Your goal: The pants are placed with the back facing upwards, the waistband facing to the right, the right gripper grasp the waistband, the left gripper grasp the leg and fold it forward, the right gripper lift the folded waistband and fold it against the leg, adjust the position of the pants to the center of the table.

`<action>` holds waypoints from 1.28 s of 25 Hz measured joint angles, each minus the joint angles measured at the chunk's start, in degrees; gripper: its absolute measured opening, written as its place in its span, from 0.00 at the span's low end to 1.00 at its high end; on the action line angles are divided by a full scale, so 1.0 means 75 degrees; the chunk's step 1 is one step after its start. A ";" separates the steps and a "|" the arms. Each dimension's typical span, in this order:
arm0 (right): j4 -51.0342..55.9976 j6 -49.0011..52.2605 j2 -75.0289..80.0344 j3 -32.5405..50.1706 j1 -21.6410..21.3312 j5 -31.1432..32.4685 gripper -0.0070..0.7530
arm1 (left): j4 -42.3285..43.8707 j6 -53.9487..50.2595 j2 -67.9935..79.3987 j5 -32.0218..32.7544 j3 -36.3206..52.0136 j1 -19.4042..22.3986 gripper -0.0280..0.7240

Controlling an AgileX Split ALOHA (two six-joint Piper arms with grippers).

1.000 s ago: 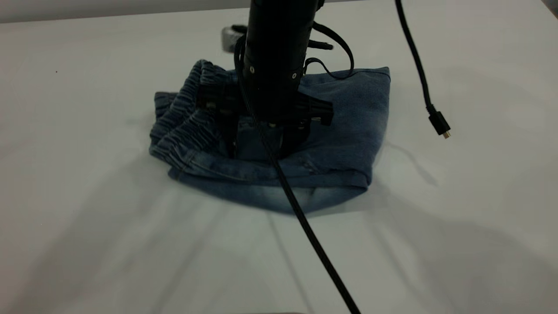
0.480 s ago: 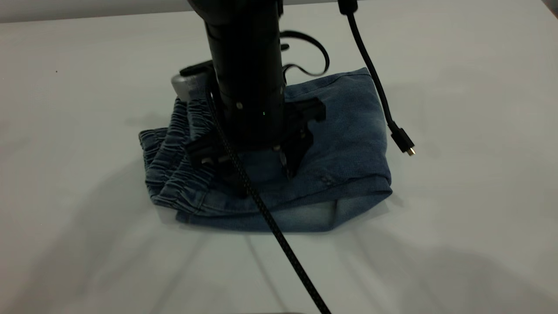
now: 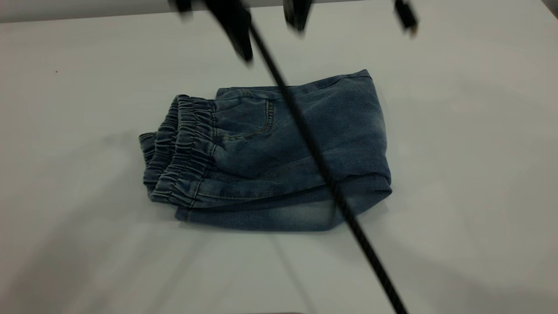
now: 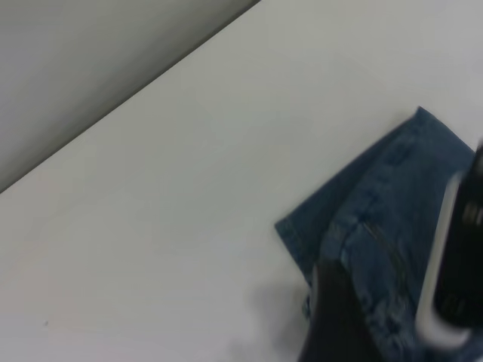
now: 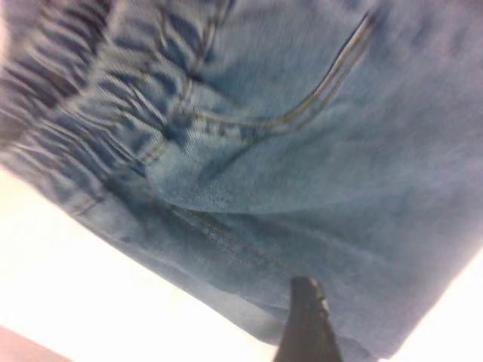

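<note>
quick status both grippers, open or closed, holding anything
Right gripper: open, holding nothing, raised above the folded pants.
Left gripper: only partly in view.

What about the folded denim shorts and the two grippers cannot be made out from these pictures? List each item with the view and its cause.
1. Right gripper, exterior view: cut off by the top edge and motion-blurred, so only fingertips show.
2. Denim shorts, exterior view: the printed leg is folded under, so the print is hidden; a black cable crosses them.
3. Left gripper, left wrist view: only blurred dark parts at the edge; finger state unreadable.
</note>
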 joint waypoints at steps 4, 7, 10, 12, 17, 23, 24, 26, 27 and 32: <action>0.0391 -0.0388 -0.1040 -0.0015 0.0000 0.0098 0.58 | 0.0003 0.0168 -0.0793 0.0917 0.0000 0.0000 0.60; 0.0805 -0.0756 -0.1937 -0.0015 0.0000 0.0179 0.58 | 0.0011 0.0189 -0.1290 0.1231 0.0000 0.0000 0.60; 0.0956 -0.1094 -0.2994 0.0115 0.0000 0.0205 0.58 | -0.0029 0.0128 -0.1825 0.1231 0.0209 0.0000 0.60; 0.0956 -0.1219 -0.3836 0.0435 0.0000 0.0221 0.58 | -0.0188 0.0077 -0.2208 0.1237 0.0536 0.0000 0.60; 0.0956 -0.1436 -0.5952 0.1968 0.0000 0.0313 0.58 | -0.0678 -0.0130 -0.3385 0.1237 0.2036 0.0000 0.60; 0.0956 -0.1453 -0.8826 0.4553 0.0000 0.0315 0.58 | -0.0705 -0.0175 -0.4947 0.1237 0.4402 0.0000 0.60; 0.0915 -0.1453 -0.9245 0.5077 0.0000 0.0233 0.58 | -0.0705 -0.0187 -0.5225 0.1237 0.4834 0.0000 0.60; 0.0801 -0.1406 -1.0223 0.6022 0.0000 -0.0003 0.58 | -0.0705 -0.0209 -0.5725 0.1237 0.5600 0.0000 0.60; 0.0708 -0.1328 -1.0612 0.6518 0.0000 -0.0114 0.58 | -0.0705 -0.0224 -0.5985 0.1201 0.6008 0.0000 0.60; 0.0171 -0.0800 -1.2433 0.8560 0.0000 -0.0288 0.58 | -0.0705 -0.0316 -0.6988 0.1059 0.7591 0.0000 0.60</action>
